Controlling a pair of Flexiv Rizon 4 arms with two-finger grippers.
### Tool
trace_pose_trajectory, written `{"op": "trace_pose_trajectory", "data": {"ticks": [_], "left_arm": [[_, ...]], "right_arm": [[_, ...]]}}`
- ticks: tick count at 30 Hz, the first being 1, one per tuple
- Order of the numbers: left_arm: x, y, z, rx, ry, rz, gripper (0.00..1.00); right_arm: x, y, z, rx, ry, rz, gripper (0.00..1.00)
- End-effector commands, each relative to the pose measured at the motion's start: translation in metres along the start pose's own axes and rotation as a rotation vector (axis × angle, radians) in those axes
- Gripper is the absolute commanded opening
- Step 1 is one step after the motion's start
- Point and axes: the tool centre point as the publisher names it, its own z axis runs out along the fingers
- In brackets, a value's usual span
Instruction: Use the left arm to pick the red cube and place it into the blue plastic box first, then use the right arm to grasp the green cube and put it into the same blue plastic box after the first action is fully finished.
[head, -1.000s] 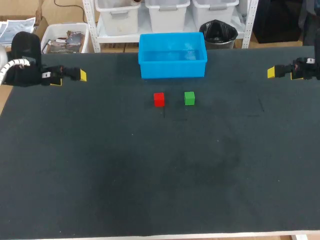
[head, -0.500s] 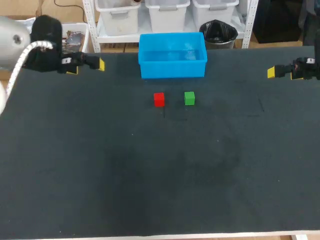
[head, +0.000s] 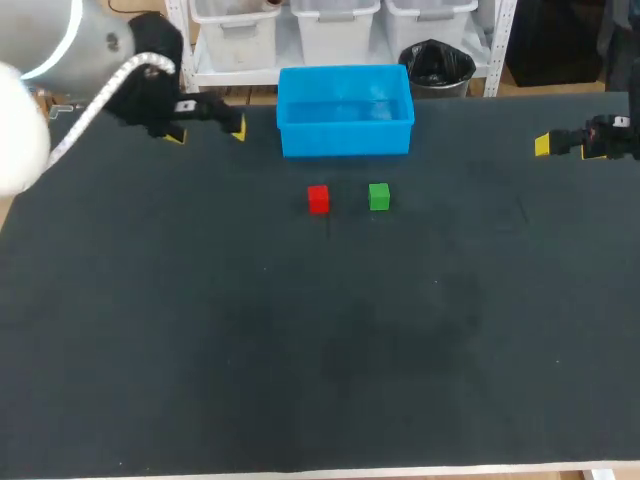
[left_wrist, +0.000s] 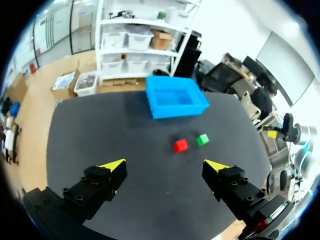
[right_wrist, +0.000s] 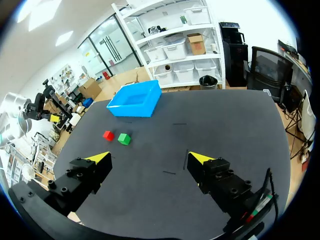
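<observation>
The red cube (head: 318, 199) and the green cube (head: 378, 196) sit side by side on the black table, just in front of the blue plastic box (head: 345, 137), which looks empty. My left gripper (head: 206, 131) is open with nothing in it, up beside the box's left end and well left of the red cube. From the left wrist view, the red cube (left_wrist: 180, 145), green cube (left_wrist: 202, 139) and box (left_wrist: 179, 108) lie far ahead of the open left gripper (left_wrist: 165, 165). My right gripper (head: 548, 146) stands open at the table's far right. Its own view shows the right gripper (right_wrist: 150, 157) open, the cubes (right_wrist: 108, 135) (right_wrist: 124, 138) far off.
The black table mat (head: 320, 350) stretches wide in front of the cubes, with only faint marks on it. The box stands at the table's back edge.
My left arm has swung rightward along the back of the table, from the left edge toward the blue box, gripper still open. The right arm and both cubes have not moved.
</observation>
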Motion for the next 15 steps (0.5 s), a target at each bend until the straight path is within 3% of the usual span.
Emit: {"op": "trace_pose_trajectory", "data": {"ticks": [1,7,15], "left_arm": [[-0.010,-0.010,0.013,-0.217,0.072,-0.005,1.00],[-0.014,-0.019,0.023,-0.258,0.115,-0.044,1.00],[-0.022,-0.044,0.041,-0.288,0.138,-0.048,1.00]], "right_arm": [[0.000,0.000,0.000,0.002,0.001,0.000,1.00],[0.000,0.000,0.000,0.002,0.001,0.000,1.00],[0.000,0.000,0.000,0.002,0.001,0.000,1.00]]}}
